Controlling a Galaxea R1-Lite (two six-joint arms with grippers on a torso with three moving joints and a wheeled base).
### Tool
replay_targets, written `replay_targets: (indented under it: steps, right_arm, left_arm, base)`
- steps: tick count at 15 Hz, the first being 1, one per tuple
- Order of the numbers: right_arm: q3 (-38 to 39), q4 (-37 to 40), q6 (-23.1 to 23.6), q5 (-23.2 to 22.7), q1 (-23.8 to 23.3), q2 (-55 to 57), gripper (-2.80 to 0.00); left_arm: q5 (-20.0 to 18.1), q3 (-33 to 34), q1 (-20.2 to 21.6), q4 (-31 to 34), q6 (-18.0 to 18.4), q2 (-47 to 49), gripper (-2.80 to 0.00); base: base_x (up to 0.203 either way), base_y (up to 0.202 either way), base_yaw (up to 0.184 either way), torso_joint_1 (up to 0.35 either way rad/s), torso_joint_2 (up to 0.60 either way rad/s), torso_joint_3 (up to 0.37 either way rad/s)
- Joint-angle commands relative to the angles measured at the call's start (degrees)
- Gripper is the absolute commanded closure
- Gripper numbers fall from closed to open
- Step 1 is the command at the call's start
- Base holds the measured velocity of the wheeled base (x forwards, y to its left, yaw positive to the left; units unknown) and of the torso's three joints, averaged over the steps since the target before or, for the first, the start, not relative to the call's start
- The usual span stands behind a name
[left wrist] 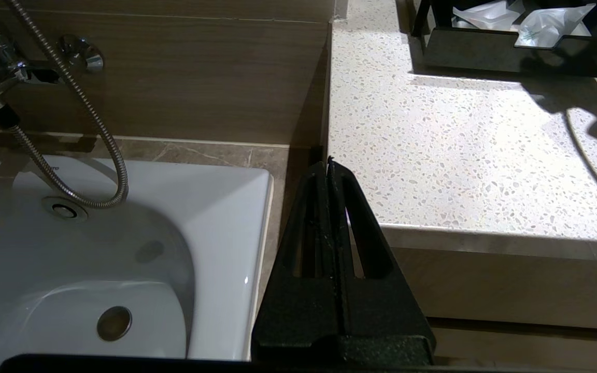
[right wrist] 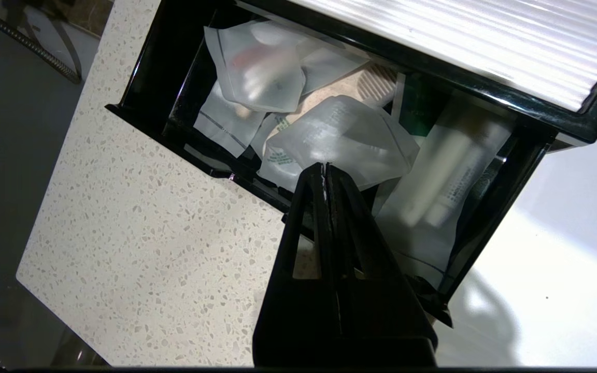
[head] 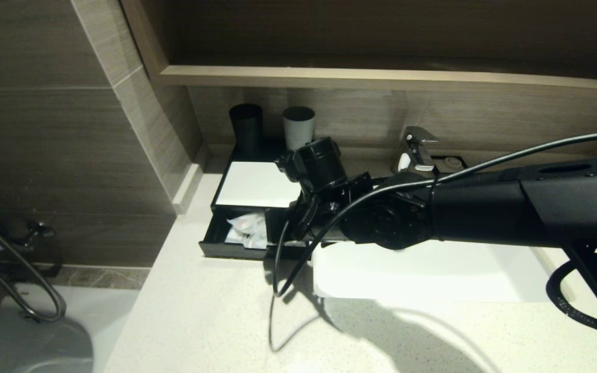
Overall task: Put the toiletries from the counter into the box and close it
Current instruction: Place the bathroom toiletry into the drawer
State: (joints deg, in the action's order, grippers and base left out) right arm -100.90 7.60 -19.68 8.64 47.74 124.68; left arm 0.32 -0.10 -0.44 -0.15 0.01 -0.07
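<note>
At the front edge of the open drawer (right wrist: 329,155), the right gripper (right wrist: 326,167) is held closed and empty. All toiletries (right wrist: 340,137) are seen inside the box (head: 257,184); pushing the drawer shut probably remains. By the bathtub, the left gripper (left wrist: 328,165) is parked closed.

Bathroom: bathtub (left wrist: 122,248), shower hose (left wrist: 70,103), basin (head: 433,274).

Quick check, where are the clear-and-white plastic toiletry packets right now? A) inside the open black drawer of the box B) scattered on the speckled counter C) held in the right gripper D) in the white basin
A: the clear-and-white plastic packets lie piled inside the pulled-out shallow black drawer of the box, while the right gripper is shut and empty at the drawer's front edge.
</note>
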Motion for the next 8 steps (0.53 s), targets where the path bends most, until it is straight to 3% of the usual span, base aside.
replay_targets:
  steps: [1,8]
  right_arm:
    - [0.15,-0.04,-0.10,0.06,0.07,0.37,0.00]
    - [-0.61,-0.53,-0.10,-0.12,-0.10,2.15,0.00]
  left_arm:
    - [0.03,0.01,0.00,-0.02,-0.01,-0.01,0.00]
    - [0.03,0.01,0.00,-0.02,-0.01,-0.01,0.00]
  base:
    - [0.000,0.000,0.000,0.000,0.00,0.000]
    - [0.000,0.000,0.000,0.000,0.00,0.000]
